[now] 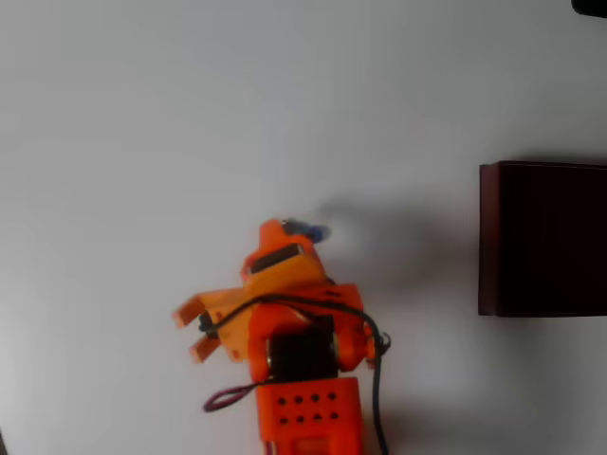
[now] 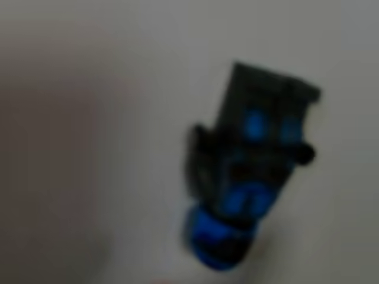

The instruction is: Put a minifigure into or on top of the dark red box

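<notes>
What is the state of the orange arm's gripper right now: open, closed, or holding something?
Gripper: cannot be told. In the overhead view its tip sits right at the tiny blue toy minifigure, but the jaws are hidden; the blurred wrist view shows the minifigure close up.

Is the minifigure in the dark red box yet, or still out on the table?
Out. In the overhead view the minifigure shows blue at the arm's tip, well left of the dark red box.
</notes>
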{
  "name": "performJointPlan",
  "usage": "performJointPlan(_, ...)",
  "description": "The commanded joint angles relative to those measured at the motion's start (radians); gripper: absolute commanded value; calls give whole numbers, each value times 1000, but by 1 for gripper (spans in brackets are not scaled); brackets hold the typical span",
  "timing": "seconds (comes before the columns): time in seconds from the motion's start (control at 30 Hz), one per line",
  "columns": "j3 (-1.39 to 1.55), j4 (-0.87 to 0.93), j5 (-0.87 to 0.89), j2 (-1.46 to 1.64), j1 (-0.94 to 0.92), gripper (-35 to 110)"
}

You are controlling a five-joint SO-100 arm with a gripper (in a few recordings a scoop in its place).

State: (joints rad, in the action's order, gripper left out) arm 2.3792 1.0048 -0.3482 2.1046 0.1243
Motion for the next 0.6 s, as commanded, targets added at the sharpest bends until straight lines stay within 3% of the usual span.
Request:
performJointPlan(0.0,-80,-3,38,-54,-12,25)
performJointPlan(0.57,-230,-2,183,-403,-38,26)
